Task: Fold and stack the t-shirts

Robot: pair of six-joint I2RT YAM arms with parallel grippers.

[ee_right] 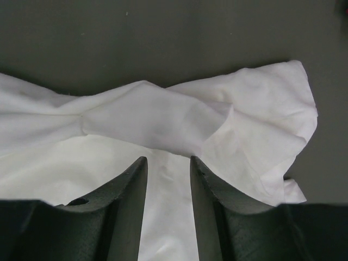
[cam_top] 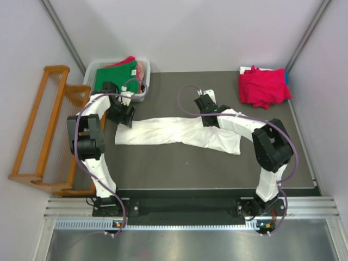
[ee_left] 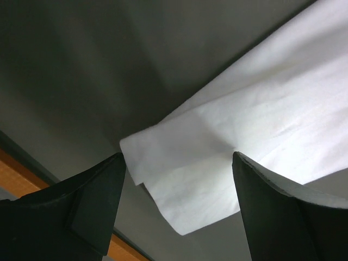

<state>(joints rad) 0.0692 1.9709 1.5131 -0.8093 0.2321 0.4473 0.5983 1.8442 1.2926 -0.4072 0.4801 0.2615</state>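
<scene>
Top external view shows the white t-shirt (cam_top: pixel 179 133) lying as a long rumpled band across the table (cam_top: pixel 190 168), not yet laid flat. The left pincer (ee_left: pixel 179 157) stands spread wide astride one corner. The right pincer (ee_right: pixel 168 159) is narrowly apart over bunched cloth at the other end, with no pinch visible. The step in hand looks like flattening; next, each pincer needs a firm hold on its end.
</scene>
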